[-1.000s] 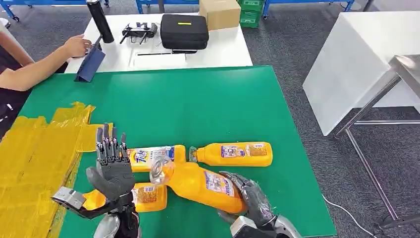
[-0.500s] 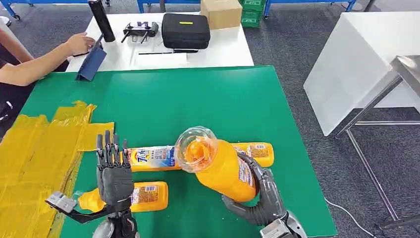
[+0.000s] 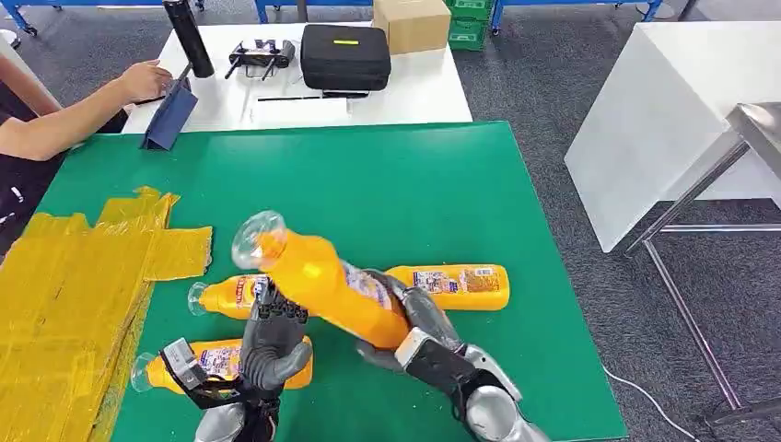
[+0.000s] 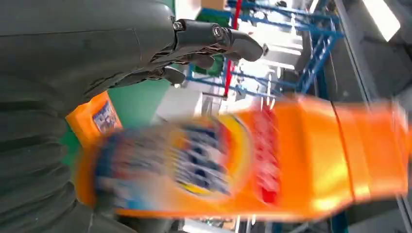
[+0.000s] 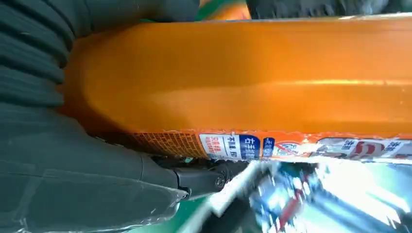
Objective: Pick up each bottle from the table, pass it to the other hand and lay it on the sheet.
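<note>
Orange labelled bottle (image 3: 322, 285), clear-capped, gripped by right robot hand (image 3: 419, 322), now tilted toward open left robot hand (image 3: 272, 345).

A robotics lab or test workshop is being shown. A green-topped desk (image 3: 387, 184) is being used as a work surface on grey carpet flooring (image 3: 543, 83). Behind it, a white desk (image 3: 276, 101) is being occupied by a black zip case (image 3: 345, 57), a cardboard box (image 3: 410, 23), a black handheld controller (image 3: 261, 57) and a tall black flask (image 3: 188, 39). A tablet in a blue cover (image 3: 170, 115) is being touched by a seated person's hand (image 3: 143, 81). Blue metal racking (image 3: 571, 7) and green crates (image 3: 466, 23) are being kept along the far side, and a steel-framed table (image 3: 728, 157) is standing to the right.
</note>
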